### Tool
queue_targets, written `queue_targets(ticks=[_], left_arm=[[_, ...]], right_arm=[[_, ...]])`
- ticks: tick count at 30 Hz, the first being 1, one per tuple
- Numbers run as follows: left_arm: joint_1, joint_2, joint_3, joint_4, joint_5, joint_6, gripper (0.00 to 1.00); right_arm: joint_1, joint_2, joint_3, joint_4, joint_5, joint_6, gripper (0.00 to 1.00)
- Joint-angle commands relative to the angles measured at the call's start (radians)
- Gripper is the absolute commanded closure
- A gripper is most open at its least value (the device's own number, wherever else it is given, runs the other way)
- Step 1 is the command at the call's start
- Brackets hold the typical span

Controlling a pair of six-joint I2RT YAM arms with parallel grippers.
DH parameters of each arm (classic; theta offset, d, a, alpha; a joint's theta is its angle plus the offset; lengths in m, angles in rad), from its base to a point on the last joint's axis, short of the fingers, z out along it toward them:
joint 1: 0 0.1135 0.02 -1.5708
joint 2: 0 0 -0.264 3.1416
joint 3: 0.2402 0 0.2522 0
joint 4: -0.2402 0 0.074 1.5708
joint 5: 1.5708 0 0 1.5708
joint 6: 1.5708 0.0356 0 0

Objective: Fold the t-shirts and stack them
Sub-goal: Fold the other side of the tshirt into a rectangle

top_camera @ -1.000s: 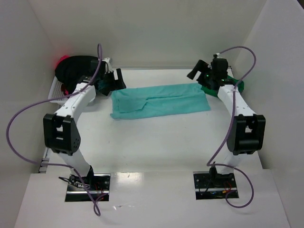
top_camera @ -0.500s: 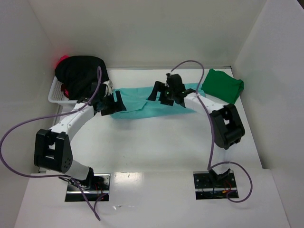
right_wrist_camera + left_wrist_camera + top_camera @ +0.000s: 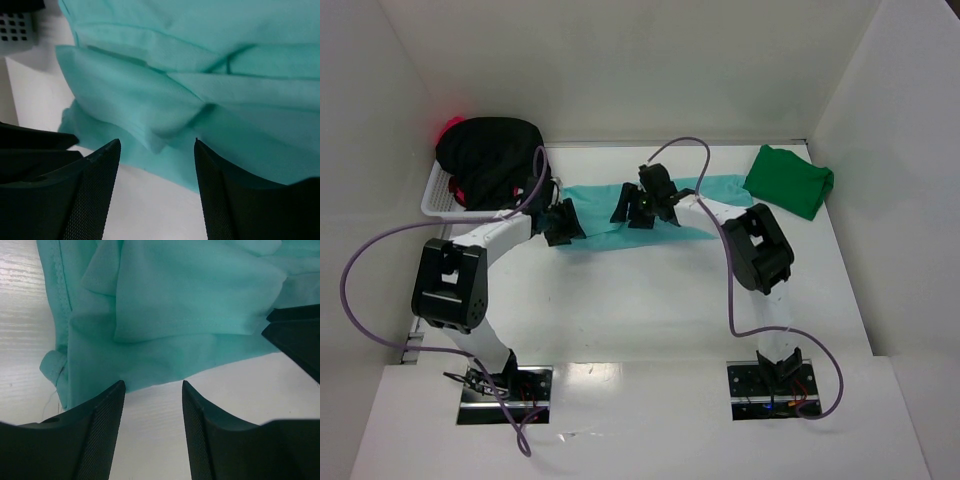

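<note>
The light teal t-shirt lies folded into a long band across the far middle of the table. My left gripper is open and empty, low over the shirt's near left edge; bare table shows between its fingers. My right gripper is open and empty, low over the near edge of the shirt's middle. The dark green t-shirt lies folded at the far right. The black t-shirt is heaped on the basket at the far left, with the red-pink one peeking out behind it.
A white slotted basket stands at the far left and shows in the right wrist view. White walls close in the back and both sides. Each gripper shows in the other's wrist view, the right one and the left one.
My right arm has swung left from beside the dark green shirt to the teal shirt's middle. My left gripper has come down and nearer, from over the shirt's far left corner to its near left edge.
</note>
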Motion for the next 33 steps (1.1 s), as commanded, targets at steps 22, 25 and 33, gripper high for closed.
queue_targets(ticks=[22, 25, 33], left_arm=[[0.035, 0.12, 0.089, 0.104, 0.015, -0.009, 0.43], [0.035, 0.12, 0.089, 0.104, -0.003, -0.009, 0.49], [0.035, 0.129, 0.089, 0.114, -0.007, -0.009, 0.77]], right_arm=[[0.006, 0.054, 0.055, 0.016, -0.005, 0.054, 0.46], [0.006, 0.046, 0.05, 0.016, -0.005, 0.054, 0.44], [0.006, 0.054, 0.03, 0.059, 0.005, 0.072, 0.64]])
